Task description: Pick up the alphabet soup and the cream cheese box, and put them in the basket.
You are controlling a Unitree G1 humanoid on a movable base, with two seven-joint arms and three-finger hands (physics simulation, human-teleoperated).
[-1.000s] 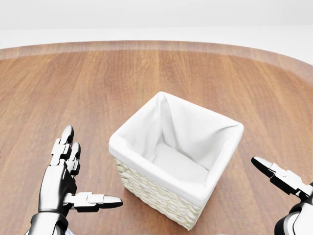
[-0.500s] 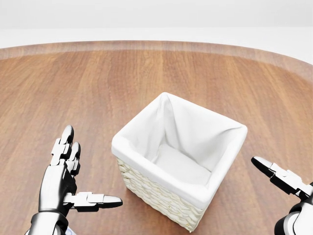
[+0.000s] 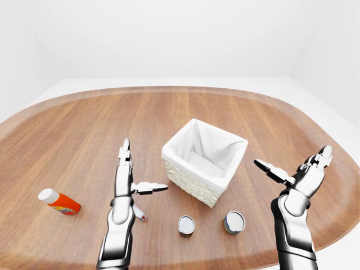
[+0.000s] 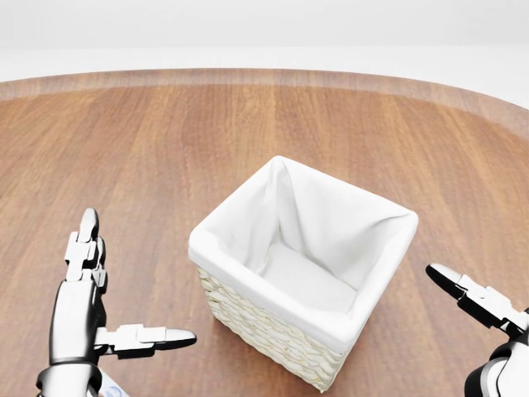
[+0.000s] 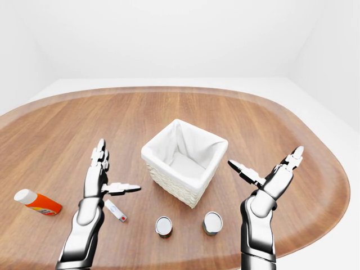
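Centrally on the wooden table point(image 3: 67, 129): lined wicker basket point(image 3: 204, 161), nothing inside. Left hand point(image 3: 125, 180) and right hand point(image 3: 298, 174) flank it, fingers splayed wide, holding nothing. Two cans point(image 3: 186, 225) point(image 3: 233, 221) stand below basket; which is alphabet soup, can't tell.

White arms, black joints, segmented fingers point(image 3: 125, 153)

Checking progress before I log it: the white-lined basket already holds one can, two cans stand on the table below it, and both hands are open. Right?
Not quite. The basket is empty; the head view shows only its white lining inside. The rest holds: two cans stand on the table below it in the right-eye view, and the left hand and right hand are open.
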